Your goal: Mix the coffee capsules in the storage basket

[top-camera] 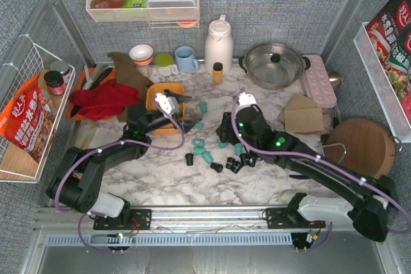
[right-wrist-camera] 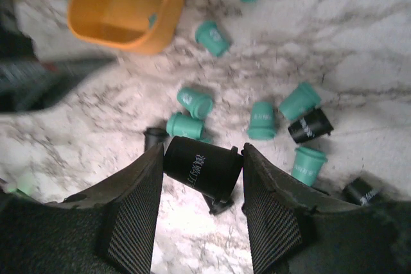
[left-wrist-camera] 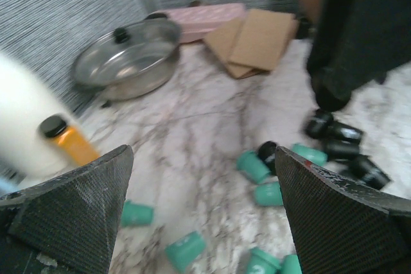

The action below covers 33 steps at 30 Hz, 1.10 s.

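Teal coffee capsules [top-camera: 199, 152] and black ones [top-camera: 234, 165] lie scattered on the marble table between the arms. The orange storage basket [top-camera: 154, 97] sits left of them; in the right wrist view the basket [right-wrist-camera: 122, 11] holds a few capsules at its far end. My right gripper [right-wrist-camera: 202, 158] is shut on a black capsule [right-wrist-camera: 202, 165], held sideways well above the table, with teal capsules [right-wrist-camera: 262, 121] lying beyond it. My left gripper [top-camera: 183, 110] hovers beside the basket. In its own view the left gripper [left-wrist-camera: 202, 152] is wide open and empty above loose teal capsules [left-wrist-camera: 252, 166].
A lidded steel pan [top-camera: 275, 63], a white thermos [top-camera: 218, 44] and a small orange bottle [top-camera: 218, 72] stand at the back. Cardboard pieces [top-camera: 303, 117] and a round wooden board [top-camera: 363, 145] lie to the right. A red cloth [top-camera: 103, 101] lies left of the basket.
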### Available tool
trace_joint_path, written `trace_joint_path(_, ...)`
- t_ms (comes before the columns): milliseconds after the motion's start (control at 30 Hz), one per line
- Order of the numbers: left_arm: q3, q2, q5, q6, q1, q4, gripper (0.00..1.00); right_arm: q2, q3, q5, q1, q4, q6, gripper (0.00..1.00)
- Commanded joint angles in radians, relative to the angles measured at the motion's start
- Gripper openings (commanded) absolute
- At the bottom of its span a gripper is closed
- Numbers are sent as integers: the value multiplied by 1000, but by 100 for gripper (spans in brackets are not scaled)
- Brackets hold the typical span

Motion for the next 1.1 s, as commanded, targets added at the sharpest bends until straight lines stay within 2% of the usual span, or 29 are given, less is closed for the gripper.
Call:
trace_joint_path(0, -14, 13, 172, 24, -51, 116, 99, -104, -101, -98, -11, 244, -24, 38)
trace_joint_path(200, -23, 36, 247, 28, -127, 146, 98, -148, -181, -201, -11, 414, -13, 38)
trace_joint_path(367, -22, 56, 287, -9, -153, 201, 83, -124, -197, -263, -11, 491, -3, 38)
trace_joint_path(533, -45, 62, 227, -78, -156, 323, 78, -73, -192, -303, -11, 515, 28, 38)
trace_joint_path(700, -48, 56, 224, -86, -156, 343, 68, -42, -197, -315, -11, 538, 49, 38)
trace_joint_path(800, -47, 57, 229, -88, -156, 350, 54, -37, -194, -314, -11, 540, 54, 38)
trace_joint_path(900, -50, 57, 239, -67, -156, 348, 35, -42, -194, -315, -11, 537, 56, 39)
trace_joint_path(1067, -50, 35, 194, 55, -156, 206, 18, -77, -182, -286, -11, 475, 37, 54)
